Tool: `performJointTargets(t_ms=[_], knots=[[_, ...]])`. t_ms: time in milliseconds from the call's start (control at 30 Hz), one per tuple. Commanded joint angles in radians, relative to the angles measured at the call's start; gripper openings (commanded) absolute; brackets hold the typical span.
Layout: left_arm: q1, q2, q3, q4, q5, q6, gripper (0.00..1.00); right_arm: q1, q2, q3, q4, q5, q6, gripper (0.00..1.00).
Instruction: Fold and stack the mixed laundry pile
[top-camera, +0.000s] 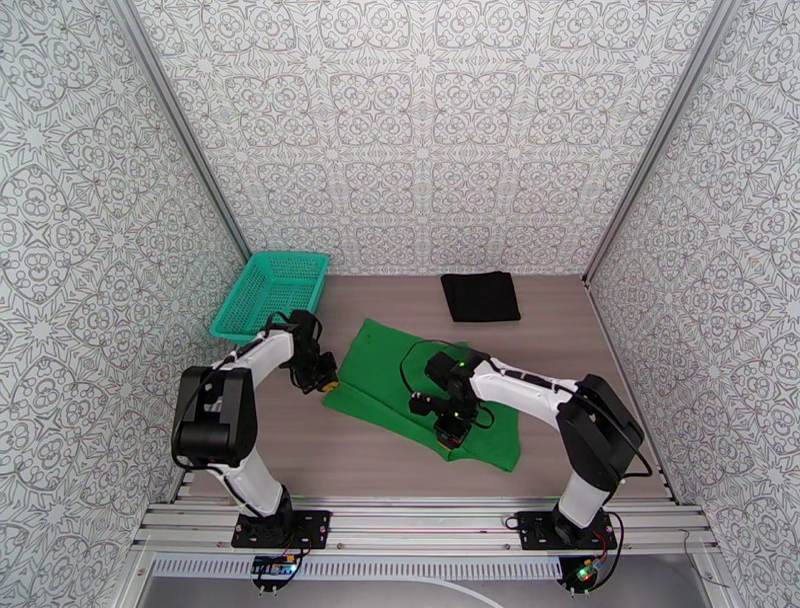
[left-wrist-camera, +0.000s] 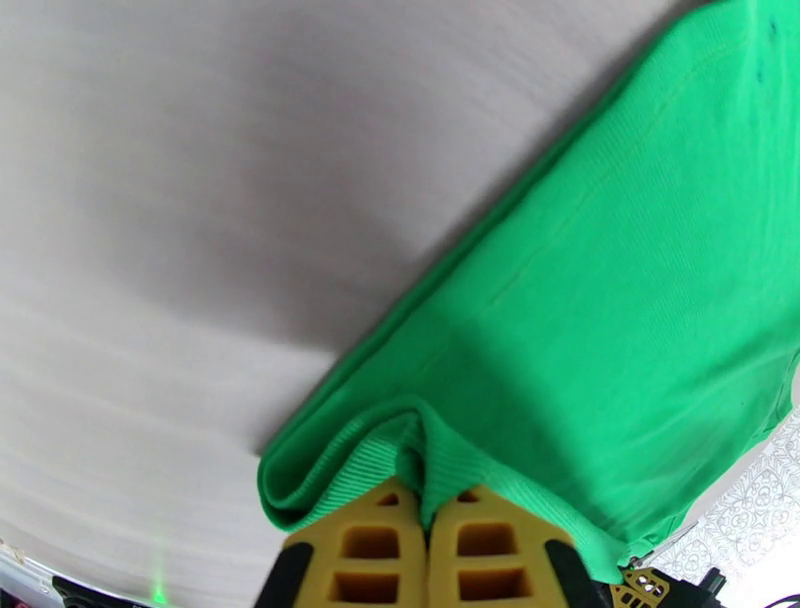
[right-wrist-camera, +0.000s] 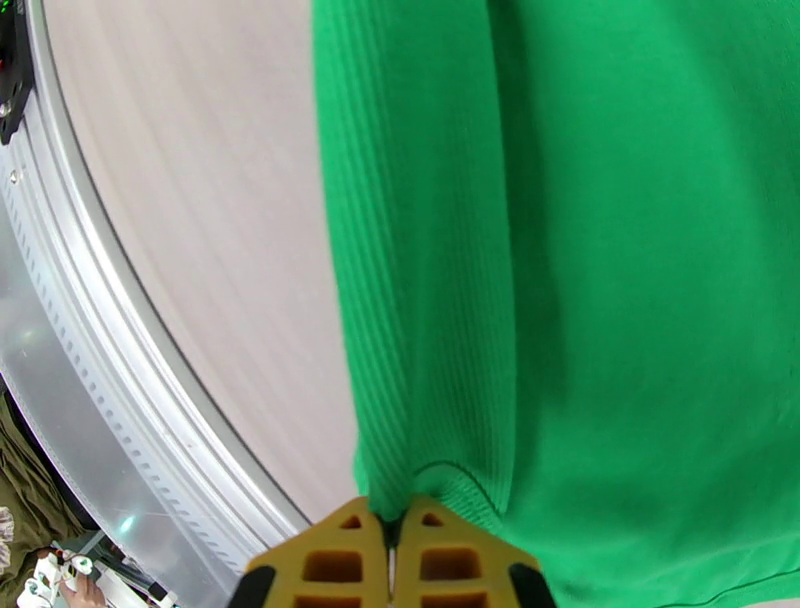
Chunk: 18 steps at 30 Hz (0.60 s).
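green cotton t-shirt (top-camera: 385, 375) lies partly doubled on the worktop (top-camera: 300, 440), with the black folded cloth garment (top-camera: 480, 296) behind it. left pincer (left-wrist-camera: 428, 505) and right pincer (right-wrist-camera: 395, 520) each pinch its hem tight. lift both evenly, edge taut, and lay it square.

green t-shirt (left-wrist-camera: 620, 300) matt ribbed knit cloth; table (left-wrist-camera: 200, 200) smooth matt wood-look; basket (top-camera: 272, 290) plastic mesh

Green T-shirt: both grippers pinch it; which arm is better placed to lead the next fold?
Probably left. The left gripper is shut on a corner of the green T-shirt, with the cloth spread to its right. The right gripper is shut part-way along the near edge.
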Motion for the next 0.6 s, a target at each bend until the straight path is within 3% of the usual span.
performJointTargets(t_ms=[0,67,133,200,267,567], knots=[[-0.006,0.034,0.050,0.001,-0.030,0.028,0.12,-0.020,0.045,0.031,-0.029,-0.011,-0.032,0.00],[-0.007,0.042,0.067,0.001,-0.025,0.029,0.22,-0.029,0.063,0.035,-0.030,-0.008,-0.034,0.00],[-0.011,0.040,0.085,-0.002,-0.017,0.026,0.42,-0.034,0.078,0.036,-0.027,-0.006,-0.033,0.00],[-0.018,0.028,0.105,-0.010,-0.010,0.026,0.56,-0.038,0.084,0.035,-0.017,0.008,-0.024,0.03],[-0.022,0.003,0.125,-0.020,0.002,0.025,0.65,-0.044,0.082,0.036,-0.006,0.026,-0.010,0.05],[-0.032,-0.203,0.131,-0.058,0.000,0.018,0.67,-0.065,-0.042,0.058,0.052,0.147,0.122,0.34]])
